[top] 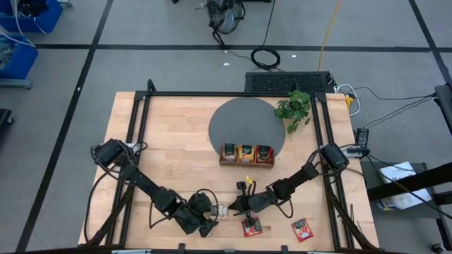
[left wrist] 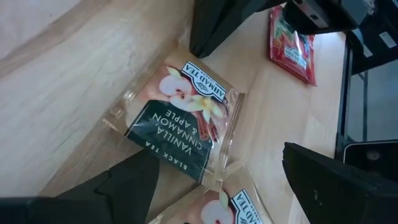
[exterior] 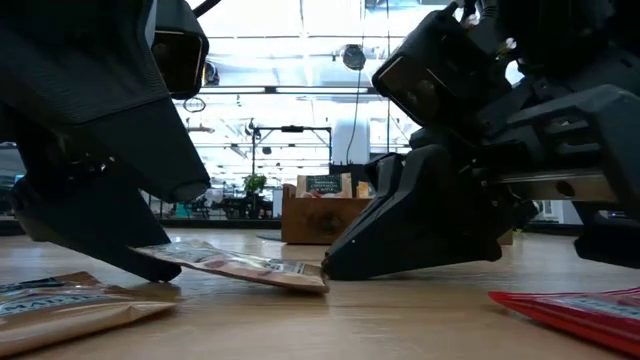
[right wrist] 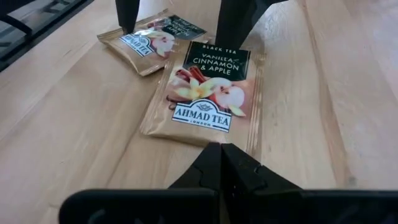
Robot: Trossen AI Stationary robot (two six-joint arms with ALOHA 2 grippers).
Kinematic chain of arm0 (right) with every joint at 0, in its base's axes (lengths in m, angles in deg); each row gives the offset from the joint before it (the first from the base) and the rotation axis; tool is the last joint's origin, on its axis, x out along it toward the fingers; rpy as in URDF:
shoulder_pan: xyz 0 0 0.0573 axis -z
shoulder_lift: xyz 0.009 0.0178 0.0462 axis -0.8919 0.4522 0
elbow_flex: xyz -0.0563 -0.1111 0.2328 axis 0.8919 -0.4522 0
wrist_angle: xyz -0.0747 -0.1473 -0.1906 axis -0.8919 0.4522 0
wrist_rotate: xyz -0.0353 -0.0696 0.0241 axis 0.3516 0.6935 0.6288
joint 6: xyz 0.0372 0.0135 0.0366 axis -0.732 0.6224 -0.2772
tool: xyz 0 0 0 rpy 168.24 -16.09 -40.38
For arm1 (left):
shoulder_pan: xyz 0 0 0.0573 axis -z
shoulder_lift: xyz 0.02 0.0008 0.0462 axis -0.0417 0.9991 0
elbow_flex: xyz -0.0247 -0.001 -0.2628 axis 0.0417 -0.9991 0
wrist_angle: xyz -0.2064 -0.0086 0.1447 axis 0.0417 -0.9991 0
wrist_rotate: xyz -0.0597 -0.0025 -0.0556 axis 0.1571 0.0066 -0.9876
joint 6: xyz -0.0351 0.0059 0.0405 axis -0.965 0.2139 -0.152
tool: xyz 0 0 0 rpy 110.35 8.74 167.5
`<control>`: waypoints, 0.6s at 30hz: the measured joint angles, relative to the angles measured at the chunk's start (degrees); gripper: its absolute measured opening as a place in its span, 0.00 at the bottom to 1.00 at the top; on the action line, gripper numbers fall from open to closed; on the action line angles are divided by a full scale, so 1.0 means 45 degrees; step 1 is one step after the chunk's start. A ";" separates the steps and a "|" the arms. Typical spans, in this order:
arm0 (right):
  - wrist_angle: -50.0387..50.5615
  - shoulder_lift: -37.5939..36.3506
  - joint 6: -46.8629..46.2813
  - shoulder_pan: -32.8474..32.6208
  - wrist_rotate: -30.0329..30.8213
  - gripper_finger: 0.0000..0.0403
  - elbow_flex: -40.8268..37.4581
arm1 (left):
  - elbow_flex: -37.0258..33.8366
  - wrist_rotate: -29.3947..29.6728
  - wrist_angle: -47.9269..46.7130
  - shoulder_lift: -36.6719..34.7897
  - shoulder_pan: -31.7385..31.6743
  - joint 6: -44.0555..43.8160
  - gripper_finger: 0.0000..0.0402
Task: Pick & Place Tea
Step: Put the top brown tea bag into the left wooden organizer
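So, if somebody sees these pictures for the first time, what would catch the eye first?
Probably the two dark tools meeting at the table's front edge: the left tool open around a beige tea sachet, the right tool shut, its tip at that sachet's opposite edge. Next come two red sachets on the wood beside them, and the wooden tray of tea on the grey round mat behind.

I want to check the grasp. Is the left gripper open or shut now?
Open. The left gripper has its fingers spread to either side of the vanilla tea sachet.
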 joint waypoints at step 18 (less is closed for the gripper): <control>-0.0059 0.0024 0.0059 -0.0015 -0.0005 0.00 -0.0019 | -0.0053 0.1185 -0.0015 0.0072 -0.0364 0.0901 0.48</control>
